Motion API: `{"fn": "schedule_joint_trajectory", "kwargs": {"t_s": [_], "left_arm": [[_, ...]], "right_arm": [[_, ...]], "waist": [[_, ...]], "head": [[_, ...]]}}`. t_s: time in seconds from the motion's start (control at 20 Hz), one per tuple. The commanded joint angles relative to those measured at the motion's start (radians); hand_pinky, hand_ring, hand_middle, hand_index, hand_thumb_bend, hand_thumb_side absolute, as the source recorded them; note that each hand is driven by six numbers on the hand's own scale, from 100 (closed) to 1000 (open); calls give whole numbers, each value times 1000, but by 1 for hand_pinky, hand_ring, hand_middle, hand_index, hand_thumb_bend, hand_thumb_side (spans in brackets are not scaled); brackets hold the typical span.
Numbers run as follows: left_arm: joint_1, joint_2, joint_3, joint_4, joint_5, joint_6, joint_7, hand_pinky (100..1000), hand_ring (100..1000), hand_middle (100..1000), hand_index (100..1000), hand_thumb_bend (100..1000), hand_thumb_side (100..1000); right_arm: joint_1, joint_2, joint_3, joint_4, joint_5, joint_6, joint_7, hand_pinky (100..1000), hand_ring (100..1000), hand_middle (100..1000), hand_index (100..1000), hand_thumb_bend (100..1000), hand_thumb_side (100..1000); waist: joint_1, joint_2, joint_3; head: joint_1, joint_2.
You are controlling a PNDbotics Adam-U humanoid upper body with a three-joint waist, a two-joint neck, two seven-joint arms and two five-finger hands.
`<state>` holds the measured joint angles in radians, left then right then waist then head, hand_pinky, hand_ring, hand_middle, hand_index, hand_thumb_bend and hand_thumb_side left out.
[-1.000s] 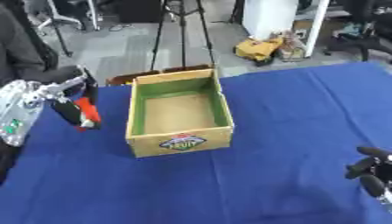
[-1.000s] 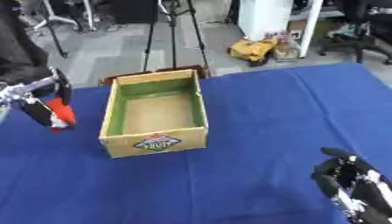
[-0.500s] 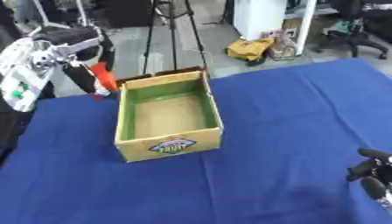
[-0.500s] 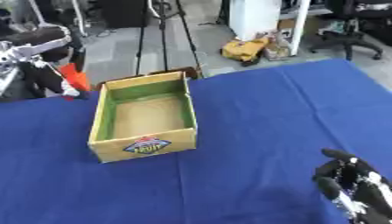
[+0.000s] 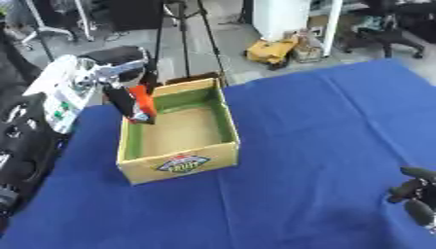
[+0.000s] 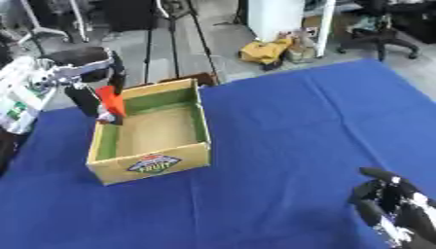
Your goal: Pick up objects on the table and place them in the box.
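Note:
An open cardboard box [image 5: 178,160] with a green lining and a fruit label stands on the blue table, left of centre. My left hand [image 5: 119,82] hovers over the box's far left corner, shut on a red and black object [image 5: 139,103] that hangs just above the left wall. My right hand [image 6: 393,206] rests at the lower right corner, fingers relaxed, holding nothing. I see nothing lying on the box's brown floor.
The blue cloth table [image 5: 323,126] stretches to the right of the box. Beyond the far edge are a tripod [image 5: 183,34], a yellow object on the floor [image 5: 272,48] and office chairs.
My left hand has carried the red and black object up and to the right, from beside the box's left side to over its far left corner. The camera has shifted too. The right hand stays put.

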<state>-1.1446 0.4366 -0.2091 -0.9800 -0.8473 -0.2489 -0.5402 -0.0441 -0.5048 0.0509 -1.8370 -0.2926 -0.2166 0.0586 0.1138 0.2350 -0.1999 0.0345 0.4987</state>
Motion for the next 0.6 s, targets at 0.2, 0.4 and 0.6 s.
{"fn": "schedule_joint_trajectory", "kwargs": {"t_s": [0.2, 0.4, 0.6], "left_arm": [[11, -1, 9, 17, -29, -1, 1, 100, 100, 100, 186, 470, 100], [34, -11, 9, 45, -30, 1, 9, 100, 100, 100, 191, 445, 100], [56, -17, 10, 63, -29, 2, 24, 100, 100, 100, 195, 432, 100]], "right_arm": [[-10, -20, -2, -10, 2, -2, 4, 824, 586, 548, 832, 541, 442], [-13, -17, -1, -11, 3, -3, 5, 824, 585, 548, 832, 542, 442], [-13, -15, -1, -13, 6, -6, 5, 825, 585, 548, 832, 542, 443]], "waist": [[-5, -8, -4], [-9, -1, -6], [-17, 9, -10]], "head": [[3, -11], [6, -15], [5, -22]]}}
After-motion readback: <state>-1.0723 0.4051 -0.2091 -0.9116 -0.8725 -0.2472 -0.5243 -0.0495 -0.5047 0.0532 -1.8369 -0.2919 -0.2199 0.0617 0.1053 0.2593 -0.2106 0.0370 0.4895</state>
